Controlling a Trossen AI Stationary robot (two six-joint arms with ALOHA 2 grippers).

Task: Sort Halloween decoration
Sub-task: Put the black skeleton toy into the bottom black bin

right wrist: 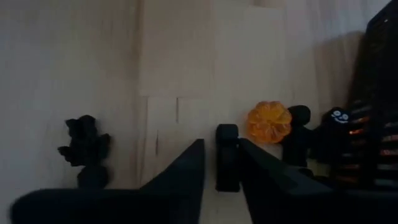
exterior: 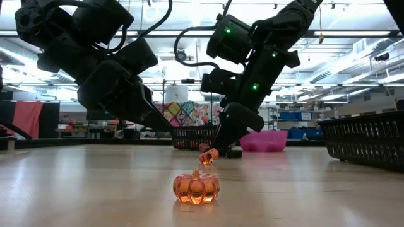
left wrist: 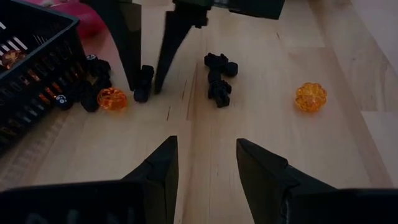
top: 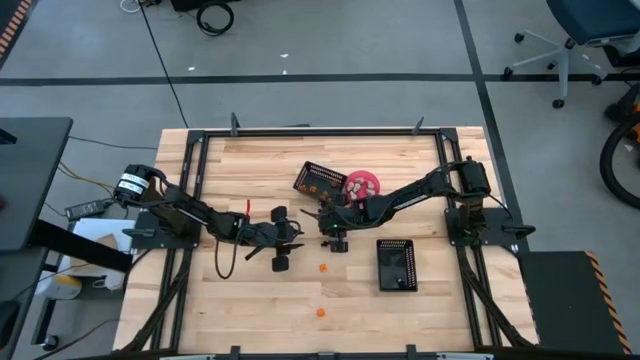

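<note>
Right gripper (right wrist: 221, 163) down at table centre, fingers narrow, closing on black trinket (right wrist: 226, 155) beside orange pumpkin (right wrist: 269, 122) and mesh basket (right wrist: 379, 93). Left gripper (left wrist: 205, 168) just beside it, fingers part open, holding nothing. 2 more orange pumpkins (top: 323, 268) loose on table.

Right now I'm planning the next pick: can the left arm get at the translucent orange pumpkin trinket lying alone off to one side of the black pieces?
Probably yes. The left gripper is open, and bare wood lies between it and the orange pumpkin trinket. The right gripper works at a black trinket, apart from it.
</note>
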